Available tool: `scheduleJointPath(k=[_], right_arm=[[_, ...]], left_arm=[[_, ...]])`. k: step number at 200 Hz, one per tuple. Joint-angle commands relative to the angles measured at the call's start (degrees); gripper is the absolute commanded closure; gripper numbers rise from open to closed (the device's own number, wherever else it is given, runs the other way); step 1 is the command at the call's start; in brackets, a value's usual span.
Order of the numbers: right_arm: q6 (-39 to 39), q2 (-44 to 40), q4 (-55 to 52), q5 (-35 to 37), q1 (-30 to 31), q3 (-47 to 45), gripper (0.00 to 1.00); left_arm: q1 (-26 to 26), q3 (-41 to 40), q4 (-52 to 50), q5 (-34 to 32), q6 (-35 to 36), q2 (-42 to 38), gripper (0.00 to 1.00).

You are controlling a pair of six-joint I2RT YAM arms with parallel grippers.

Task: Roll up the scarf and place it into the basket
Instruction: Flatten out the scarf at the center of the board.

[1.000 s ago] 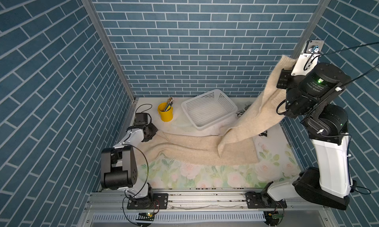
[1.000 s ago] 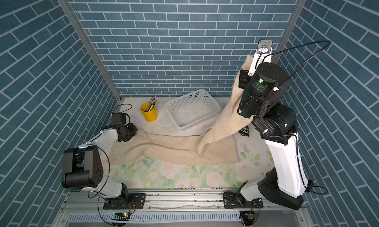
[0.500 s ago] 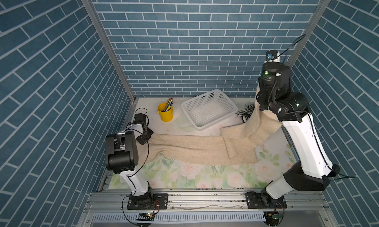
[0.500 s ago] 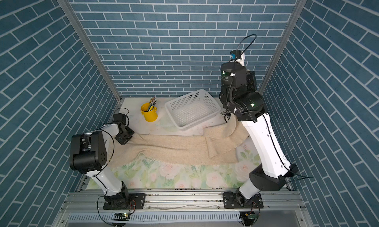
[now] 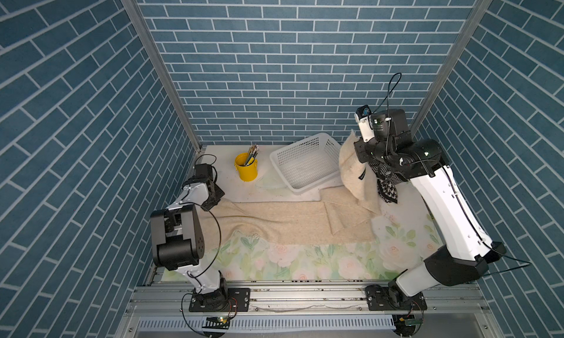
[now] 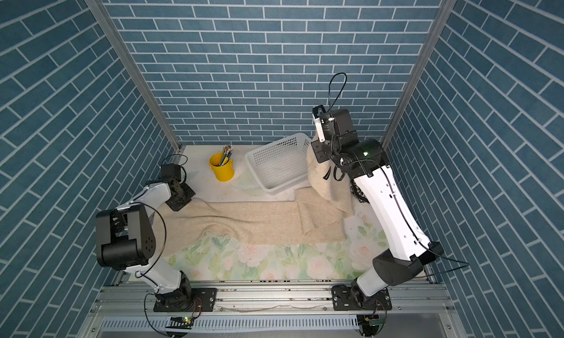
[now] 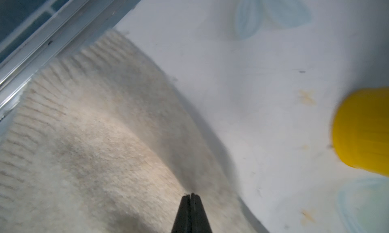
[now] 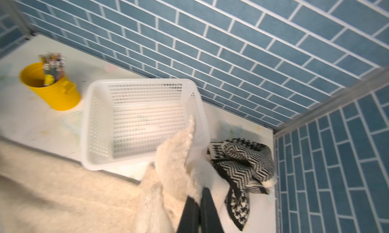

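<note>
A long beige scarf (image 5: pixel 283 220) (image 6: pixel 253 220) lies across the flowered table from the left wall to the right side. My left gripper (image 5: pixel 213 199) (image 7: pixel 191 195) is shut and empty just above the scarf's left end (image 7: pixel 84 137), low by the left wall rail. My right gripper (image 5: pixel 360 173) (image 8: pixel 201 192) is shut on the scarf's right end, which hangs in a raised fold just right of the basket. The white perforated basket (image 5: pixel 283 174) (image 6: pixel 258 175) (image 8: pixel 84 126) stands at the back with nothing in it.
A yellow bucket (image 5: pixel 246 168) (image 8: pixel 52 93) with pencils stands left of the basket. A black-and-white patterned cloth (image 5: pixel 386 184) (image 8: pixel 237 158) lies in the back right corner, under my right arm. Blue brick walls close in three sides.
My right arm has swung down from high on the right, lowering the scarf's end beside the basket. My left gripper has shifted slightly along the left wall, holding nothing.
</note>
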Motion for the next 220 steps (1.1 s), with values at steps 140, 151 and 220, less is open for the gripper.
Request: scheduleJointPath(k=[140,151,220], right_arm=[[1.72,-13.88,10.35,-28.11,2.13,-19.93,1.0],[1.65,-14.73,10.9,-29.78,2.14,-21.26,1.0],[0.93,-16.39,12.29,-33.5,2.18,-26.56,1.0]], left_arm=[[-45.57,10.99,30.98,38.04,17.11,-4.89,0.0],[-45.57,10.19,33.64,40.22,16.87,-4.41,0.0],[-46.45,8.99,41.42,56.43,17.51,-4.44,0.07]])
